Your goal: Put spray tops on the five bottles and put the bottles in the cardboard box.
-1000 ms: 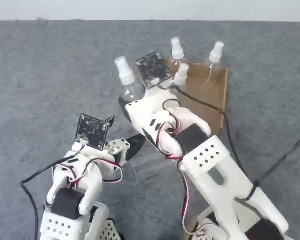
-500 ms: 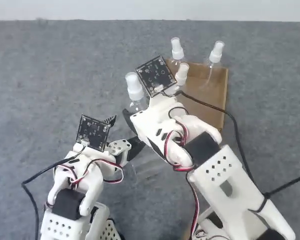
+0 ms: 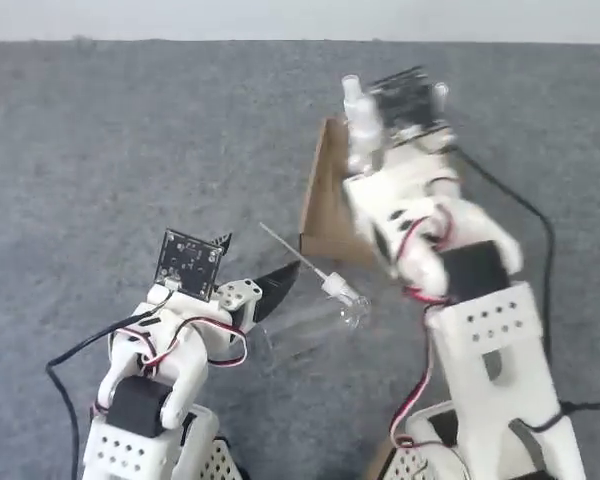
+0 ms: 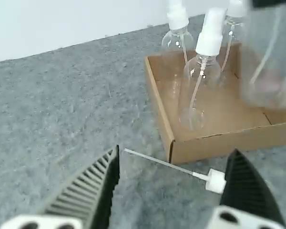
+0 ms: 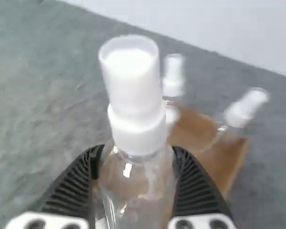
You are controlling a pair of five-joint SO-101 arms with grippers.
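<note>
High view: grey mat (image 3: 130, 130) w/ 2 arms coming in from 6 o'clock.
Cardboard box (image 3: 325, 205): at 1 o'clock on the mat, open on top. The R arm is over most of it.
Bottles in box (image 4: 199, 86): 3 clear ones stand up inside, each w/ a white top on.
R gripper (image 5: 136, 164): pinching the held bottle (image 5: 133, 191), one black finger on each side, just under its neck.
Held bottle: clear and upright, w/ a white spray top (image 5: 132, 86) on it. It is up over the box. It doesn't touch the box floor.
Loose spray top (image 3: 340, 288): lies on the mat near the middle, just beside the box wall, at the box's 7 o'clock. Its thin tube points to 10 o'clock.
L gripper (image 4: 175, 157): spread wide, nothing in it. It is at 7 o'clock on the mat and its tips point to 1 o'clock.
L wrist view: the loose spray top lies on the mat out past the 2 black tips, in the gap betw. them, not touching them.
</note>
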